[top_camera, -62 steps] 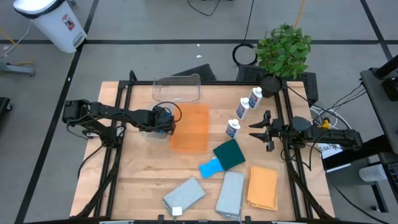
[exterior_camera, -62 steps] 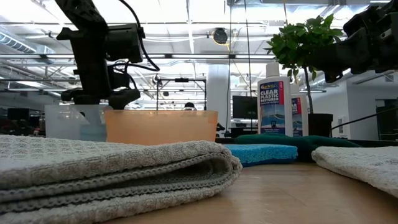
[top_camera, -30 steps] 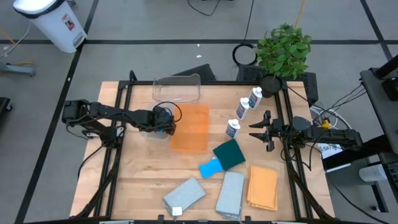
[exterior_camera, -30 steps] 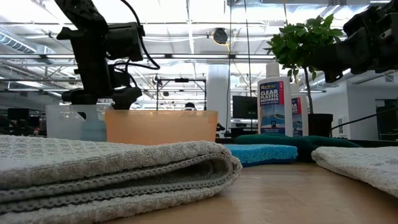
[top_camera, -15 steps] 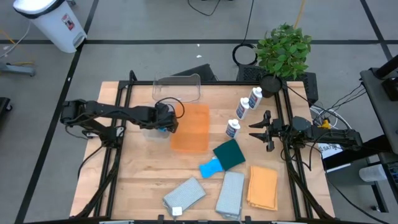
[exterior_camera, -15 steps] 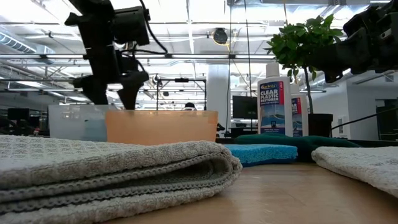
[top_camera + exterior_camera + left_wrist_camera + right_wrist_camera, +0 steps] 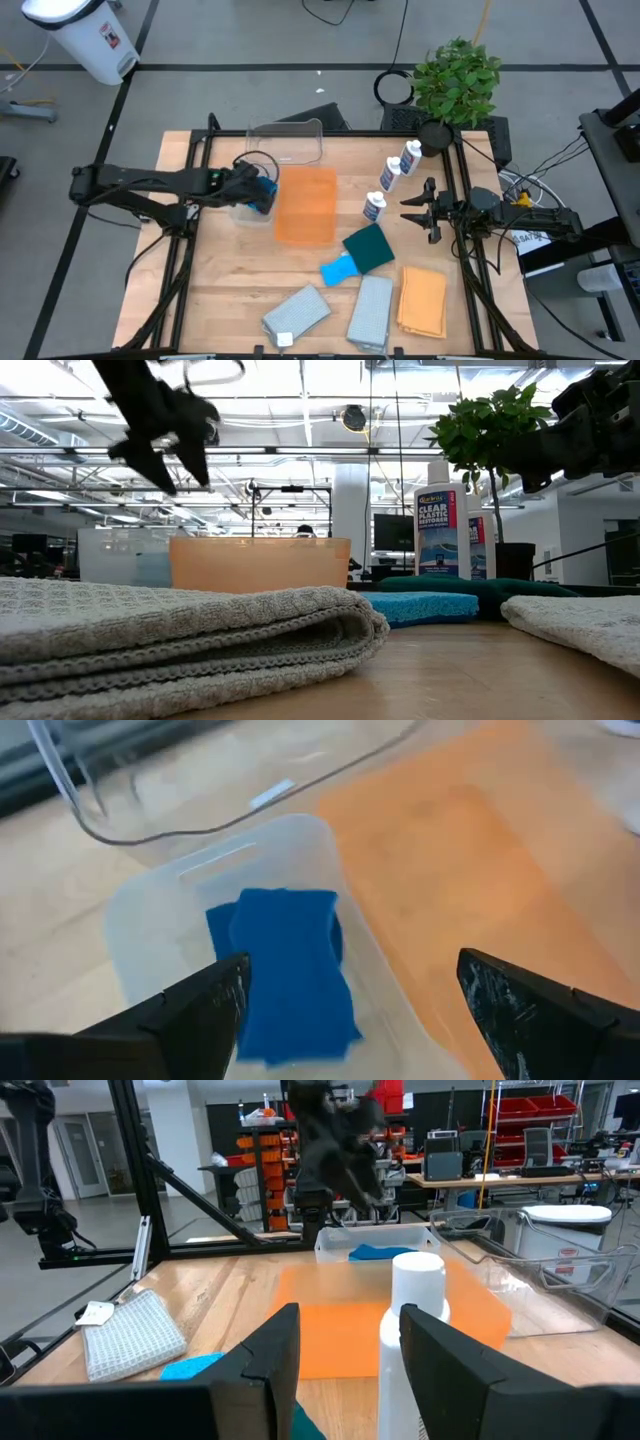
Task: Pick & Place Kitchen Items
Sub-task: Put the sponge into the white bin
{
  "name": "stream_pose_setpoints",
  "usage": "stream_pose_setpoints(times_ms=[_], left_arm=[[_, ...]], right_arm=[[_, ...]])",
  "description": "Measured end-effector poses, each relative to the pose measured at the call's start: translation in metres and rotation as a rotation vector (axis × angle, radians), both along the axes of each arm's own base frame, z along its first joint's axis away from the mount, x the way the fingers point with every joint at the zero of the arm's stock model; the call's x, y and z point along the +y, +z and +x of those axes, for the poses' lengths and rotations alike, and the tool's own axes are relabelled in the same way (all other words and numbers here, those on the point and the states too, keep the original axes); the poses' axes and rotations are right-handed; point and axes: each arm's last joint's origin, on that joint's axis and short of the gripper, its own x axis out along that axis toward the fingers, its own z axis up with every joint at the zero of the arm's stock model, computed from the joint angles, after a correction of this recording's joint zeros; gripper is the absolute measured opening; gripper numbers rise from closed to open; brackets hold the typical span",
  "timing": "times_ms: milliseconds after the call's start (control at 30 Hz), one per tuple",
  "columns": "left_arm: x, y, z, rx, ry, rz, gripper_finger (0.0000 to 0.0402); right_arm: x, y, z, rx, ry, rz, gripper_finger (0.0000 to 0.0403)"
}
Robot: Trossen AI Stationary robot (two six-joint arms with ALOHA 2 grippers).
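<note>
My left gripper hangs open above a small translucent tub that holds blue sponges; its fingers stand clear over the tub, touching nothing. In the low view my left gripper is well above the tub's rim. My right gripper waits open at the table's right side, level, with a white bottle just ahead of it. Three white bottles stand right of an orange bin. A dark green pad overlaps a light blue pad.
A larger clear tub stands at the far edge, a potted plant beyond the far right corner. Two grey folded cloths and an orange cloth lie along the near edge.
My left gripper has risen out of the small tub and drawn back a little toward the table's left edge, tipping less steeply downward. The blue sponges have stayed in the tub.
</note>
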Motion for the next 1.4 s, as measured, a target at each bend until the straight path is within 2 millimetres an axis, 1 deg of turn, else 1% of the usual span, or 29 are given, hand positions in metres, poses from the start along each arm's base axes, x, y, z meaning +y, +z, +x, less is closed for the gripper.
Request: stream_pose_setpoints(times_ms=[200, 367, 433, 533, 667, 767, 867, 1033, 1167, 1300, 1400], left_arm=[[-0.031, 0.017, -0.015, -0.075, -0.155, 0.081, 0.0362], [-0.054, 0.02, -0.03, -0.143, -0.218, 0.175, 0.0357], [-0.06, 0.018, -0.038, -0.149, -0.238, 0.202, 0.0353], [-0.068, 0.013, -0.043, -0.196, -0.264, 0.23, 0.0348], [-0.076, -0.002, -0.047, -0.25, -0.331, 0.262, 0.0341], [-0.079, -0.015, -0.047, -0.286, -0.405, 0.289, 0.0335], [-0.079, -0.023, -0.049, -0.331, -0.496, 0.312, 0.0327], [-0.075, -0.021, -0.057, -0.437, -0.629, 0.387, 0.031], [-0.065, -0.017, -0.071, -0.495, -0.649, 0.447, 0.0297], [-0.056, -0.02, -0.084, -0.541, -0.673, 0.47, 0.0285], [-0.054, -0.027, -0.09, -0.596, -0.731, 0.48, 0.0277]], right_arm=[[0.0, 0.0, 0.0, 0.0, 0.0, 0.0, 0.0146], [0.0, 0.0, 0.0, 0.0, 0.0, 0.0, 0.0146], [0.0, 0.0, 0.0, 0.001, 0.0, 0.0, 0.0146], [0.0, 0.0, 0.0, 0.001, 0.0, 0.0, 0.0146], [0.0, 0.0, 0.0, 0.002, 0.0, 0.0, 0.0146], [0.0, 0.0, 0.0, 0.002, 0.0, 0.0, 0.0146], [0.0, 0.0, 0.0, 0.002, 0.0, 0.0, 0.0146], [0.0, 0.0, 0.0, 0.002, 0.0, 0.0, 0.0146], [0.0, 0.0, 0.0, 0.002, 0.0, 0.0, 0.0146], [0.0, 0.0, 0.0, 0.002, 0.0, 0.0, 0.0146], [0.0, 0.0, 0.0, 0.002, 0.0, 0.0, 0.0146]])
